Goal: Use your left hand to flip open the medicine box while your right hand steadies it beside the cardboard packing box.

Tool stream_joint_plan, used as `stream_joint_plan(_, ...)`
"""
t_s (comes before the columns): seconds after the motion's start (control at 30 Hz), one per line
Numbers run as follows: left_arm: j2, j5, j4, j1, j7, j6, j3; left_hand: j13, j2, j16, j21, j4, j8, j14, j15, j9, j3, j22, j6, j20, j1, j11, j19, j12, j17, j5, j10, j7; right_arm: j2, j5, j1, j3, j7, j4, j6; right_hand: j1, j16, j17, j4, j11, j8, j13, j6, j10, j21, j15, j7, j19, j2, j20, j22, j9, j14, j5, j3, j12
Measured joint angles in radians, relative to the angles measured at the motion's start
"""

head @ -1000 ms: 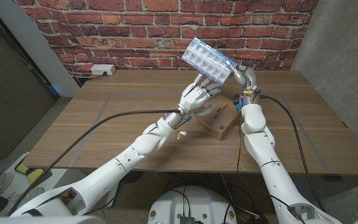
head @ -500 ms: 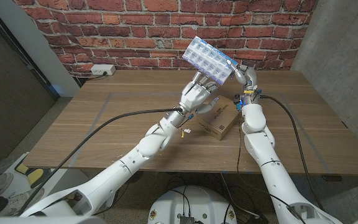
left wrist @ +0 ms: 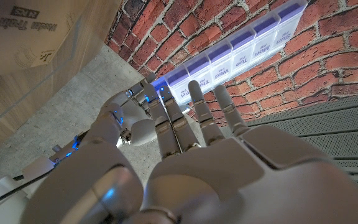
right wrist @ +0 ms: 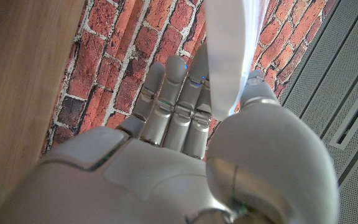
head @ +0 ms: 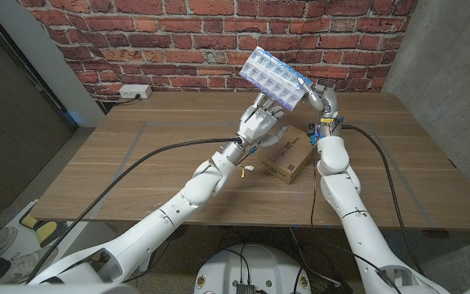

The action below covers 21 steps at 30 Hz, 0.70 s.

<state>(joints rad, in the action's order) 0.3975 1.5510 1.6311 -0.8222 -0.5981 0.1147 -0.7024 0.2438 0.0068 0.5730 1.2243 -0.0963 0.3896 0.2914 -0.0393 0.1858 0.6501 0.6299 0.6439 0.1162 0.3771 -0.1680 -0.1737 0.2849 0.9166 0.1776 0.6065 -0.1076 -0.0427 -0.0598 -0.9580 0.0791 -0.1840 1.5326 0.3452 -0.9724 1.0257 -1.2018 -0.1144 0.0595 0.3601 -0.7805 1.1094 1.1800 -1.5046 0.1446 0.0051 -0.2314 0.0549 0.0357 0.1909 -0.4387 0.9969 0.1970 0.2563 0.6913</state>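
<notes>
The medicine box [head: 274,78], a clear weekly pill organizer with purple day lids, is held tilted in the air above the table's far side. My right hand [head: 323,100] pinches its right end; in the right wrist view my right hand [right wrist: 185,137] has the box's edge [right wrist: 229,56] between thumb and fingers. My left hand [head: 261,125] is just below the box, with straight, spread fingers reaching up to its lower edge and nothing held. In the left wrist view the fingertips [left wrist: 194,87] of my left hand [left wrist: 185,143] sit close under the lids [left wrist: 241,50]. The cardboard packing box [head: 286,157] lies on the table under both hands.
A black cable [head: 161,151] runs along my left arm over the wooden table [head: 121,171]. A small white tag [head: 247,170] hangs left of the cardboard box. A brick wall with a white outlet [head: 135,91] stands behind the table.
My left hand has shifted slightly under the medicine box. The box and my right hand have stayed in place.
</notes>
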Motion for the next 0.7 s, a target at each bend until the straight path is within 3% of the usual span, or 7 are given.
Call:
stream_joint_plan(0.2,-0.005,0.007,-0.002,0.007,0.025,0.005,-0.003,-0.011,-0.012,-0.012,0.004,0.006,-0.044,-0.023,-0.002,0.0,0.006,-0.004,-0.059,0.0,-0.013,0.0,0.0,-0.038,-0.002,0.0,-0.055,-0.012,0.0,0.001,0.003,0.0,0.002,-0.007,0.005,0.0,0.0,0.0,-0.001,0.0,-0.001,0.0,0.004,0.0,0.0,0.0,0.004,0.0,0.0,0.0,0.0,-0.002,0.0,0.0,0.001,0.0)
stream_joint_plan(0.37,-0.01,0.007,-0.004,0.013,0.025,0.005,-0.005,-0.021,-0.012,-0.023,0.004,0.014,-0.074,-0.041,0.002,0.0,0.005,-0.007,-0.102,0.004,-0.033,0.0,0.004,-0.061,-0.002,0.0,-0.087,-0.005,0.0,0.001,0.003,0.0,0.002,-0.007,0.012,0.0,0.0,0.003,-0.002,0.0,-0.003,0.0,0.004,0.0,0.0,0.0,0.004,0.0,0.0,0.0,0.0,-0.001,0.0,0.0,0.002,-0.004)
stream_joint_plan(0.53,-0.013,0.014,-0.005,0.017,0.091,0.008,-0.006,-0.026,-0.011,-0.029,0.004,0.018,-0.1,-0.053,0.0,0.0,0.001,-0.011,-0.136,0.004,-0.055,-0.005,0.004,-0.08,-0.002,0.0,-0.124,-0.003,0.0,0.002,0.009,-0.001,0.002,-0.02,0.015,0.0,0.0,0.003,-0.003,0.0,-0.005,0.001,0.004,0.0,0.0,0.001,0.004,0.0,0.0,0.0,0.0,-0.001,-0.005,-0.001,0.003,-0.006)
stream_joint_plan(0.7,-0.014,0.019,-0.014,0.024,0.1,0.007,-0.011,-0.043,-0.013,-0.04,0.004,0.025,-0.157,-0.074,0.0,-0.003,0.008,-0.022,-0.231,0.004,-0.058,-0.007,0.004,-0.111,0.002,0.004,-0.214,-0.009,0.001,0.002,0.009,-0.001,0.002,-0.022,0.016,0.0,0.0,0.001,-0.003,0.0,-0.006,-0.002,0.004,0.0,0.0,0.001,0.004,0.0,0.0,0.0,0.0,-0.001,-0.007,-0.001,0.003,-0.001)
